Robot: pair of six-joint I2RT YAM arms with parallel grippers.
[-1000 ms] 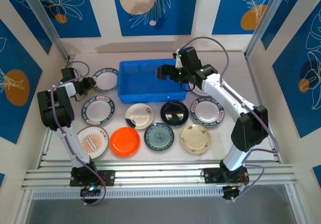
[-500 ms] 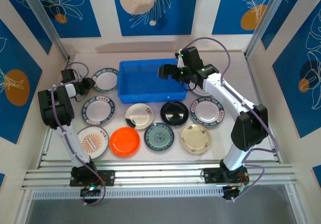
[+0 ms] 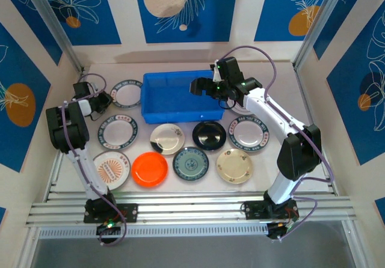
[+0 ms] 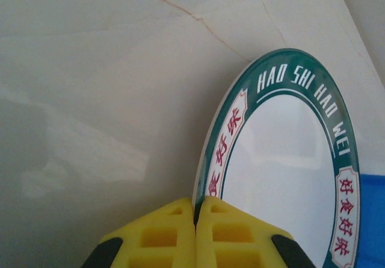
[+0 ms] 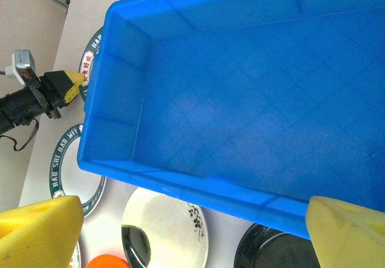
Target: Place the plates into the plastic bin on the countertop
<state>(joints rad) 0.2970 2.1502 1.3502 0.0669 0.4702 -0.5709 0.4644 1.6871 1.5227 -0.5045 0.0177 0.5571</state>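
Note:
Several plates lie on the off-white countertop [image 3: 271,160] in front of and beside the blue plastic bin [image 3: 174,100], which holds nothing. My left gripper [image 3: 102,101] [image 4: 197,205] is shut on the near rim of a white plate with a green lettered rim [image 3: 126,95] [image 4: 283,160], left of the bin. My right gripper [image 3: 201,88] [image 5: 192,220] hangs open over the bin's [image 5: 252,112] front right part, nothing between its fingers.
A second green-rimmed plate [image 3: 118,130], a cream plate with black marks [image 3: 166,139], a black plate [image 3: 209,136] and a third green-rimmed plate [image 3: 247,133] sit in the middle row. The near row includes orange [image 3: 150,169] and teal [image 3: 190,163] plates. Panelled walls close three sides.
My left gripper's jaws have closed onto the green-rimmed plate's edge. The right gripper has drifted slightly to the right over the bin and stays open.

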